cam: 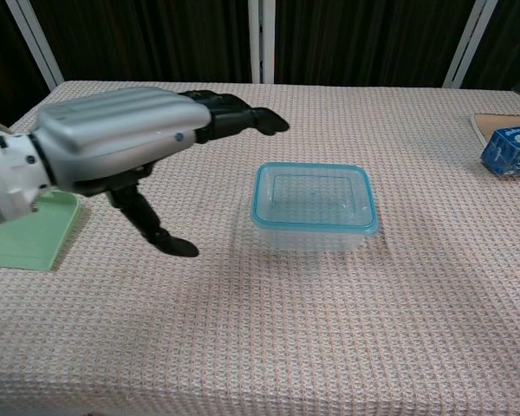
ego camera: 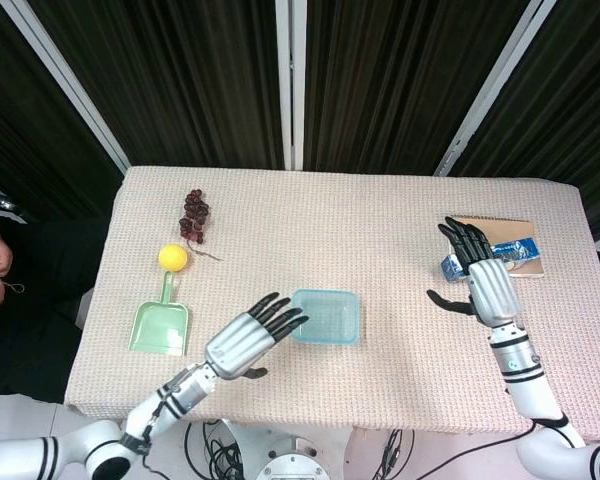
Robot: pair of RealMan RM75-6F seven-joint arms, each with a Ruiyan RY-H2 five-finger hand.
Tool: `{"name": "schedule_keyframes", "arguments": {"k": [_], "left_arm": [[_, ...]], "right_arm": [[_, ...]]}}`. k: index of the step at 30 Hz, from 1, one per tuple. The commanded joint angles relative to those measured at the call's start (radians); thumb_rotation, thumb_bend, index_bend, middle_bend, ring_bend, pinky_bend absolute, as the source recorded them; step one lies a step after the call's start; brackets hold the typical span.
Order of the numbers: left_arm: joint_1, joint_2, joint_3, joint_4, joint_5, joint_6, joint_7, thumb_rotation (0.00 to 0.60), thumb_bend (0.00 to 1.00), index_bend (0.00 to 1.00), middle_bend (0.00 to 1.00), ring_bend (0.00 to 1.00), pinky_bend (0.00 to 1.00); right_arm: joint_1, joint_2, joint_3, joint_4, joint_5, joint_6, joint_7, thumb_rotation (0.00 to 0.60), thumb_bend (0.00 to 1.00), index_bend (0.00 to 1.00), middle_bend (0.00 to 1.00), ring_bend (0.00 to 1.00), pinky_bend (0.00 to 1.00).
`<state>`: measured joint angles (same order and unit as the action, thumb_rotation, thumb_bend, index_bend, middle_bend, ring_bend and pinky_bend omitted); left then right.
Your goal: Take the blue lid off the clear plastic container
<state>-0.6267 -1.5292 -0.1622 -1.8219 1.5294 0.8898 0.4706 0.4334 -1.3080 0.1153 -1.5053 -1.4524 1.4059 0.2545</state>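
Observation:
The clear plastic container (ego camera: 325, 318) (cam: 314, 212) sits near the table's front middle, with its blue lid (ego camera: 326, 312) (cam: 313, 197) seated on top. My left hand (ego camera: 252, 337) (cam: 126, 139) hovers just left of the container, fingers spread and pointing toward it, holding nothing and not touching it. My right hand (ego camera: 486, 280) is well away on the right, raised with fingers apart and empty; the chest view shows just a fingertip of it.
A green dustpan (ego camera: 161, 322) (cam: 26, 232), a yellow ball (ego camera: 172, 257) and dark grapes (ego camera: 194, 215) lie at the left. A blue box (ego camera: 488, 259) (cam: 511, 150) rests on a brown notebook (ego camera: 490, 233) at the right, close behind my right hand.

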Motion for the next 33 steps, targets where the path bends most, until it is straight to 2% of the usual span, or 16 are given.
{"name": "schedule_keyframes", "arguments": {"k": [1,8,12,16,22,27,33], "left_arm": [[-0.09,-0.112,-0.057,0.061,-0.105,-0.073,0.072,0.6,0.03,0.03,0.04,0.0,0.02],[-0.226,-0.277,-0.114,0.242,-0.274,-0.121,0.224,0.6,0.03,0.02,0.02,0.0,0.02],[-0.277,-0.311,-0.141,0.312,-0.367,-0.128,0.256,0.6,0.03,0.02,0.02,0.0,0.02],[-0.302,-0.293,-0.157,0.32,-0.46,-0.134,0.258,0.6,0.03,0.02,0.02,0.0,0.02],[-0.358,-0.231,-0.179,0.283,-0.667,-0.177,0.243,0.6,0.03,0.02,0.02,0.0,0.02],[-0.419,-0.177,-0.157,0.233,-0.808,-0.169,0.267,0.6,0.03,0.02,0.02,0.0,0.02],[-0.5,-0.157,-0.132,0.218,-0.94,-0.138,0.286,0.6,0.03,0.02,0.01,0.0,0.02]], "right_arm": [[-0.015,0.006,0.004,0.011,-0.002,0.008,0.022,0.6,0.07,0.0,0.0,0.0,0.0],[-0.034,-0.011,0.008,0.043,-0.019,0.02,0.055,0.6,0.07,0.0,0.0,0.0,0.0],[-0.045,-0.014,0.011,0.05,-0.025,0.027,0.063,0.6,0.07,0.0,0.0,0.0,0.0],[-0.057,-0.01,0.013,0.052,-0.028,0.034,0.065,0.6,0.07,0.0,0.0,0.0,0.0],[-0.065,-0.01,0.015,0.052,-0.035,0.031,0.067,0.6,0.07,0.0,0.0,0.0,0.0],[-0.07,-0.012,0.012,0.051,-0.048,0.03,0.066,0.6,0.07,0.0,0.0,0.0,0.0],[-0.078,-0.013,0.008,0.053,-0.057,0.028,0.068,0.6,0.07,0.0,0.0,0.0,0.0]]}}
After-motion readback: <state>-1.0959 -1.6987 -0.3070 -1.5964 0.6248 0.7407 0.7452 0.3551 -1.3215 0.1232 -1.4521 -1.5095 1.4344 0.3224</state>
